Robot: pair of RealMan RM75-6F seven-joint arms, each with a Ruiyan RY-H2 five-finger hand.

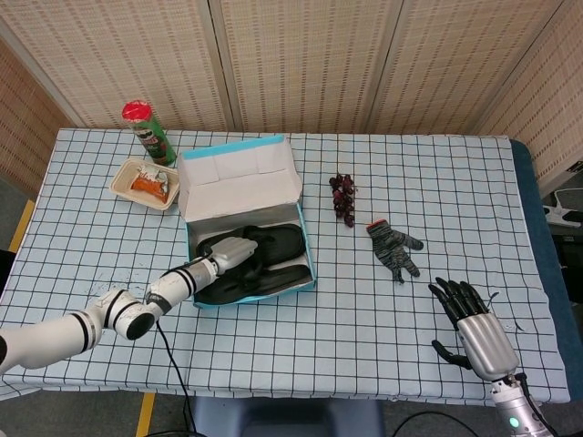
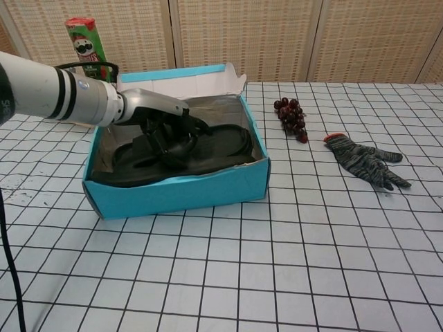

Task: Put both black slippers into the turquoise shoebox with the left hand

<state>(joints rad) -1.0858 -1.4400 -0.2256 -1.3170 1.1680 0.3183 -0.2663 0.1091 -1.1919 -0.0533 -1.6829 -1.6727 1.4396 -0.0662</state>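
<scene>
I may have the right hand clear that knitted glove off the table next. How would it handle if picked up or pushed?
The glove lies flat and limp with its fingers splayed, so it would probably droop when lifted. It looks thin and knitted, likely light. Pushed on the checked tablecloth, it would more likely bunch or drag than slide or roll.

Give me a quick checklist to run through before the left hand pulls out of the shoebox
1. Both black slippers inside the turquoise shoebox: ok.
2. Left hand free of the slippers: cannot tell; its fingers reach down among the straps.
3. Lid open, leaving the way up clear: ok.
4. Box flat on the table: ok.
5. Right hand well away, near the table's front edge: ok.
6. Grapes and glove clear of the box: ok.
</scene>
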